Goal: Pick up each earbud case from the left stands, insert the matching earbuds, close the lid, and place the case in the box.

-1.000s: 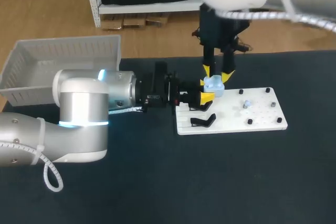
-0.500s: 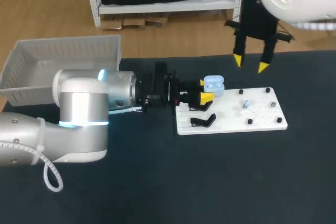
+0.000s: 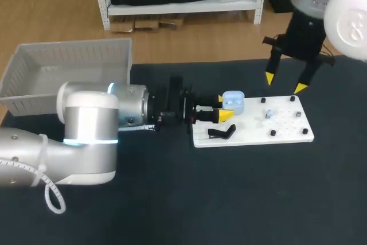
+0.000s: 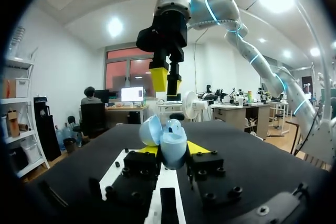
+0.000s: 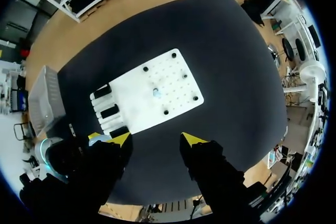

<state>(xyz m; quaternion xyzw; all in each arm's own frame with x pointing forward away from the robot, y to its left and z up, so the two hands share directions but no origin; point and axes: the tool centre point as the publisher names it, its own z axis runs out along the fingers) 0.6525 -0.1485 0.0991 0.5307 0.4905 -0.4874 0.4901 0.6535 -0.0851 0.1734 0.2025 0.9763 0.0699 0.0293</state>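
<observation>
At frame centre the open-lidded earbud case is clamped in the left gripper, the right gripper is held spread at upper right, and inserting the 1 earbud seen on the white board, closing the lid and boxing are judged outstanding.

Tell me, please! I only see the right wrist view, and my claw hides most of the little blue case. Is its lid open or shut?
Observer: Open. In the left wrist view the earbud case has its lid tipped back.
Operator: Is it just lying there by itself?
Observer: No. The left claw is shut on it, with one yellow fingertip against each side.
</observation>
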